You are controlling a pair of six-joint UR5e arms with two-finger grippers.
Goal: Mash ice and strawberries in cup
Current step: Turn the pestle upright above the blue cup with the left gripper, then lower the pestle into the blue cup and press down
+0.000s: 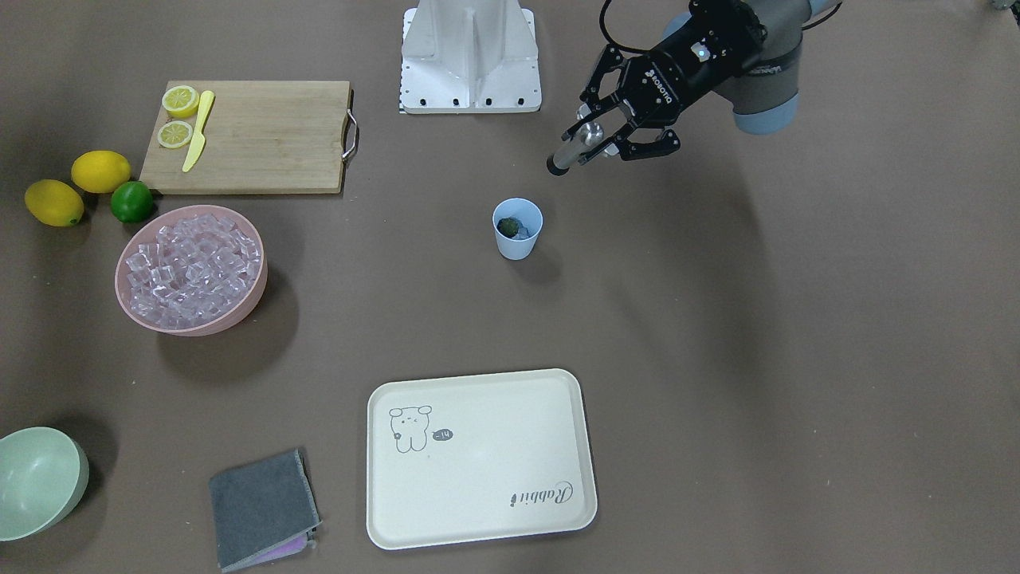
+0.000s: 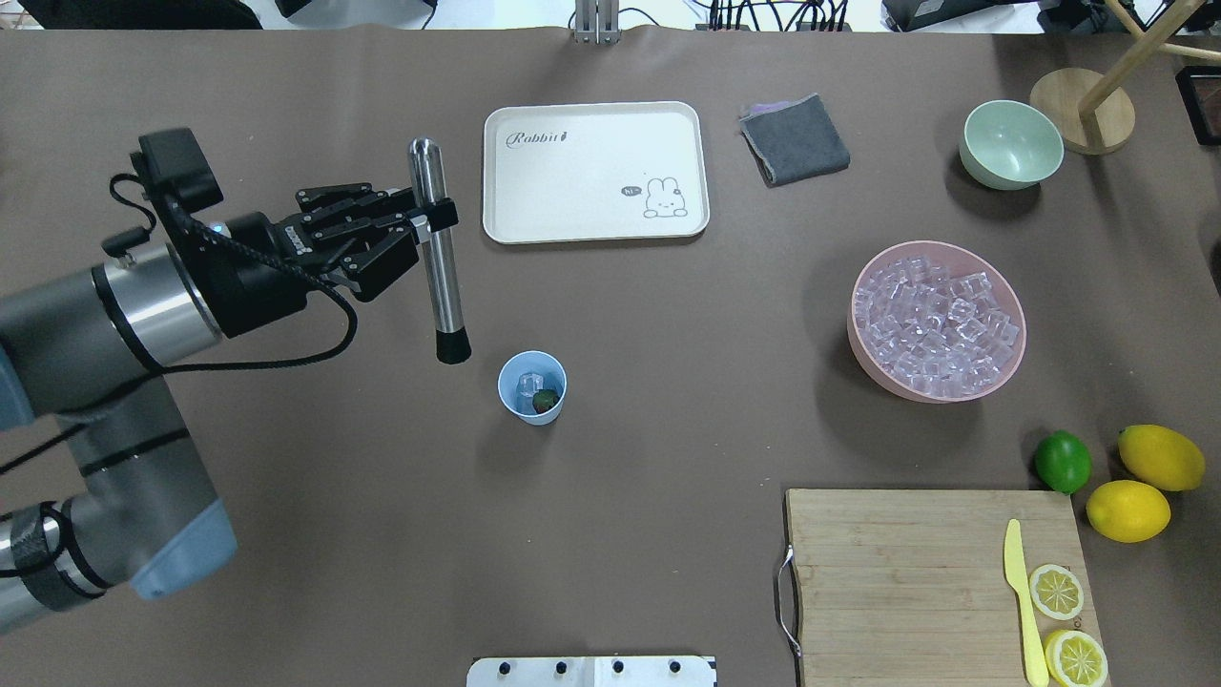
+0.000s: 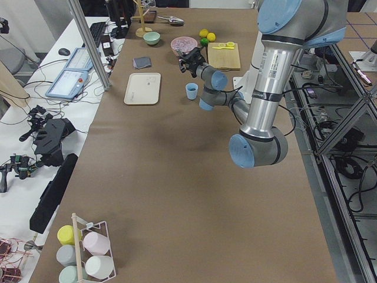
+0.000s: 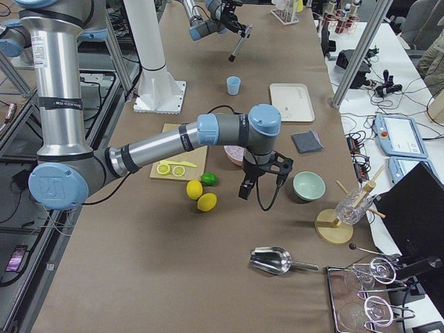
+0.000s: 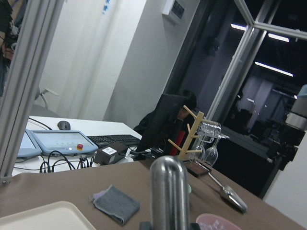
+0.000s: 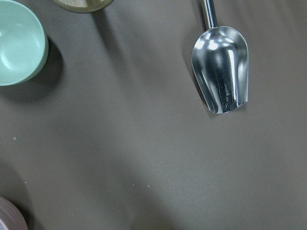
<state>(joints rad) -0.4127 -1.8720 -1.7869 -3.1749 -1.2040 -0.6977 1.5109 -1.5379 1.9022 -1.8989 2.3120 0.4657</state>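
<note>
The light-blue cup (image 2: 531, 386) stands upright mid-table, also in the front view (image 1: 517, 231). Inside it lie an ice cube (image 2: 527, 384) and a small dark green lump (image 2: 546, 401). My left gripper (image 2: 420, 224) is shut on a steel muddler (image 2: 439, 267) with a black tip. It holds the muddler tilted in the air, the tip just left of and beyond the cup, not in it. The muddler's rounded top shows at the bottom of the left wrist view (image 5: 169, 191). My right gripper (image 4: 246, 191) hangs over the table near the green bowl, and it is open.
A pink bowl (image 2: 940, 393) full of ice (image 2: 935, 320) sits right of the cup. Beyond lie a cream tray (image 2: 591, 215), a grey cloth (image 2: 795, 138) and a pale-green bowl (image 2: 1011, 143). Near me are a cutting board (image 2: 897, 572), a lime (image 2: 1063, 461) and lemons (image 2: 1127, 510); a metal scoop (image 6: 220, 72) lies far to the right.
</note>
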